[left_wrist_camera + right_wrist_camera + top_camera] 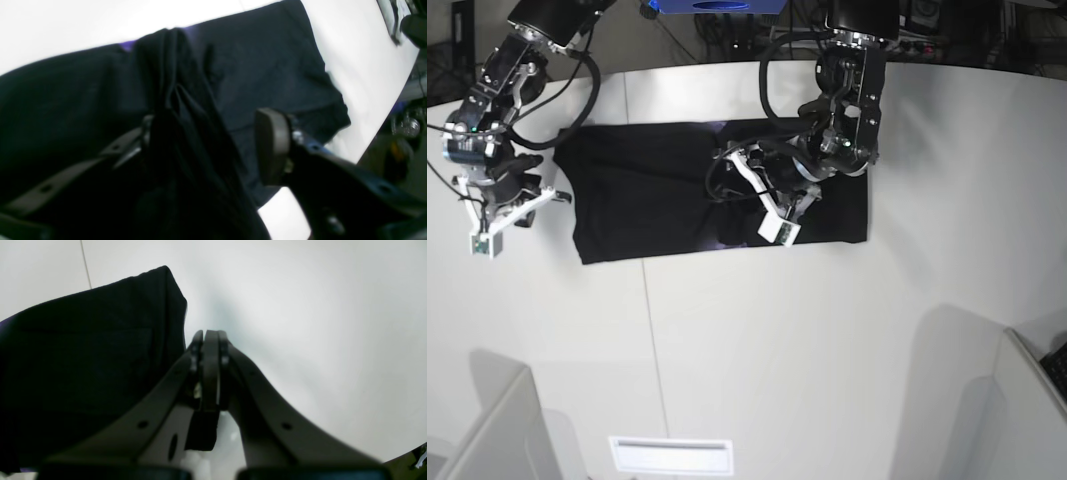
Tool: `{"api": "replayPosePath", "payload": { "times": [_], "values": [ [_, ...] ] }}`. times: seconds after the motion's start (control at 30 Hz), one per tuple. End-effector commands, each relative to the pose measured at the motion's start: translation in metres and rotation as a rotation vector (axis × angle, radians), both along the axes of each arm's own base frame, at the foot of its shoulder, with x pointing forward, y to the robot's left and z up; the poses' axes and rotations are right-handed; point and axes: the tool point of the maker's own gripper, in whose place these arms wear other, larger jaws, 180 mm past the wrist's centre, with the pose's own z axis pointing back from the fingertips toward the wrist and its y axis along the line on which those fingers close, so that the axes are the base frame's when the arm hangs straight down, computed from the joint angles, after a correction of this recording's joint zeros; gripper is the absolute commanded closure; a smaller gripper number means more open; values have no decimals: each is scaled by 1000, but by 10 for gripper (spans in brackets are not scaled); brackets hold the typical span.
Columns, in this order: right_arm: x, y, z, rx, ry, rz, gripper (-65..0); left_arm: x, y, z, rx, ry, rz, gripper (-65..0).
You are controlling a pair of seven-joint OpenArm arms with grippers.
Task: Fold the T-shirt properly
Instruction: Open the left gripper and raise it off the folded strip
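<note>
White table, wide; the T-shirt lies on its far half as a long black band, long axis running across the base view from one arm to the other; it looks already folded at least once — a judgement from its narrow outline.

Left arm is over the shirt's middle-to-right part; left gripper has its jaws well apart, one pad plainly clear, a gathered ridge of black cloth rising between them; whether the far finger touches that ridge I cannot tell — black on black.

Right gripper hangs just off the shirt's other end, over bare table; jaws pressed together, nothing between them; the cloth edge lies just beside it, toward the shirt's centre.

The left gripper is nearer the bunched fabric, so the next grasp probably falls to it; the ridge runs roughly along its reach.

Hidden: collar and tag not made out; a sliver of purple at the far hem; near edge under the left arm is in view.
</note>
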Motion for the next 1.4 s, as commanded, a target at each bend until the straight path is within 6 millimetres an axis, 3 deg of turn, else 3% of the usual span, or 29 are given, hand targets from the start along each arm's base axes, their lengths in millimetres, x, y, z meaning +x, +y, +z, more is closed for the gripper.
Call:
{"api": "replayPosePath", "payload": {
  "times": [0.0,0.17,0.23,0.3,0.37,0.47,0.53,0.7,0.77,0.9,1.07,1.2,1.37],
  "values": [
    [8,-3,13,-15,-50,5,0,4,-12,10,-35,-31,-20,-410],
    [8,-3,12,-15,-48,5,0,2,-36,21,-58,-57,-83,-415],
    [8,-3,12,-15,-48,5,0,6,-36,31,-67,-86,-76,-411],
    [9,-2,13,-15,-51,5,0,15,-24,47,-72,-136,-33,-397],
    [6,-1,10,-6,-21,5,0,22,4,59,-58,-175,42,-290],
    [6,5,5,28,57,6,-21,24,65,61,26,-206,161,0],
    [7,6,0,46,108,11,-173,19,107,56,98,-202,229,0],
    [12,9,-17,-8,190,196,-401,-11,198,30,276,-128,346,0],
    [14,8,-27,-11,230,245,-441,-22,232,28,325,-109,413,0],
    [19,7,-46,36,280,261,-432,-41,289,32,411,-91,534,0],
    [33,17,-49,88,280,275,-437,-54,318,27,447,-65,573,0],
    [37,18,-47,270,211,253,-435,-58,323,19,444,-39,587,0],
    [28,4,-72,462,241,179,-432,-59,321,18,440,-36,586,0]
  ]
}}
